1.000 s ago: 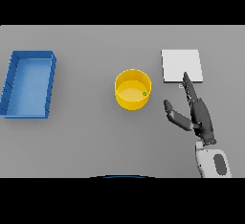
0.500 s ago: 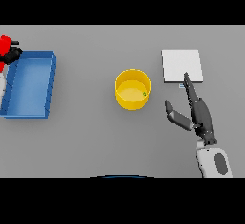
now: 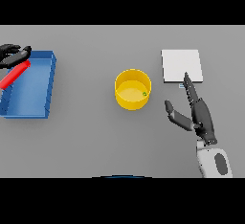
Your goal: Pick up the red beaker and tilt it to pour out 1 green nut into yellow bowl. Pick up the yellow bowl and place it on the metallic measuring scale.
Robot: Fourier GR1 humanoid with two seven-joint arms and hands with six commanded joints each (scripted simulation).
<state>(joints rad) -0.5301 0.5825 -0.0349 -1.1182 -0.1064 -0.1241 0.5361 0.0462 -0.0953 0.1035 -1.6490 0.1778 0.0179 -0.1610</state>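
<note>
The yellow bowl (image 3: 132, 90) stands at the table's middle with one green nut (image 3: 144, 94) inside, near its right wall. The metallic measuring scale (image 3: 181, 65) lies flat to the bowl's upper right. My right hand (image 3: 199, 114) rests open to the right of the bowl, its straight fingers pointing up at the scale's near edge and its thumb spread toward the bowl. At the far left, my left hand (image 3: 12, 55) is curled on the red beaker (image 3: 14, 74), which is tilted over the left end of the blue bin (image 3: 50, 82).
The blue bin is an open rectangular tray at the left side of the grey table, well apart from the bowl.
My left hand with the red beaker has come into view at the left edge and moved right and down over the blue bin. The right hand, bowl and scale have stayed still.
</note>
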